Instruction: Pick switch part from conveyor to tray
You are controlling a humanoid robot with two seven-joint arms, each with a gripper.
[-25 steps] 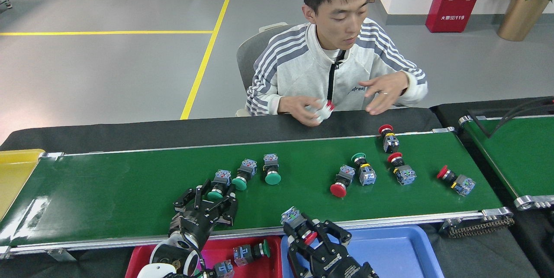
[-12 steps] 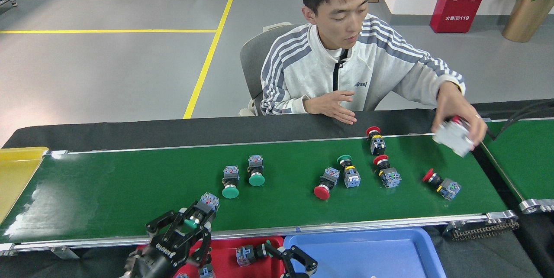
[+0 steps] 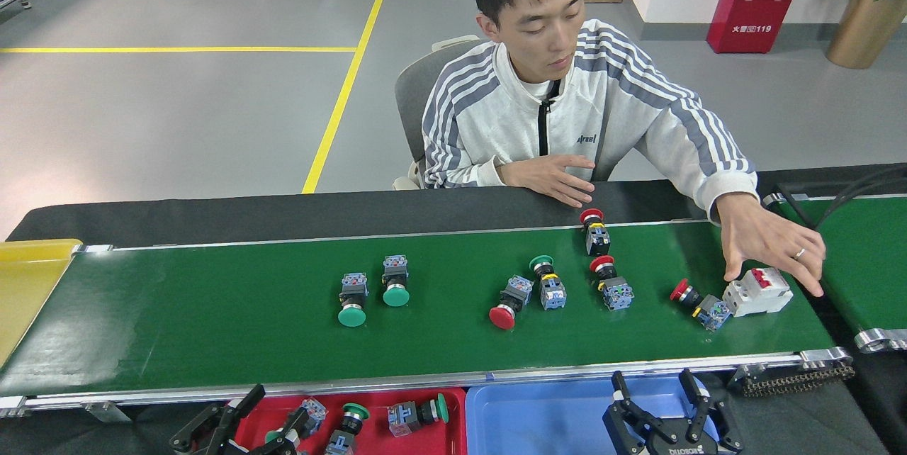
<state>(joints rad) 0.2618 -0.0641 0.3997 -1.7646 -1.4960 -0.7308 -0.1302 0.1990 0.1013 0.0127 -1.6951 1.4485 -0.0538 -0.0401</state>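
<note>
Conveyor [image 3: 212, 327], the long glossy green belt with silver edge rails, carries 7 mushroom-head switch parts plus 1 white block.

Red plastic tray [image 3: 453, 405] at our near edge, left of centre: we count 3 green-capped switch parts in it, e.g. the one lying on its side [image 3: 414, 412]. So the green sort is partly done. Blue plastic tray [image 3: 538, 419] just beside it on the right: no part visible in what shows.

Person in a grey striped jacket [image 3: 567, 115] sits across the belt. One hand [image 3: 769, 246] rests on a white boxy breaker-style unit with a red toggle [image 3: 758, 292] at the belt's right end.

Left on the belt:
- 2 green-capped switches side by side left of centre [image 3: 352, 299] and [image 3: 395, 280]
- red-capped switch [image 3: 509, 302], touching or just beside a green-capped one [image 3: 547, 281]
- 2 red-capped switches behind and right of that pair [image 3: 594, 228] and [image 3: 609, 281]
- red-capped switch [image 3: 698, 302], just beside the white unit

Our left gripper [image 3: 244, 427] sits low over the red tray's left end, fingers apart; a green-capped part [image 3: 297, 421] lies right at its tips, and we can't tell whether it's loose. Our right gripper [image 3: 662, 398] hangs over the blue tray, fingers spread, empty.

Judgement: less than half done, at least 7 picks to go.
</note>
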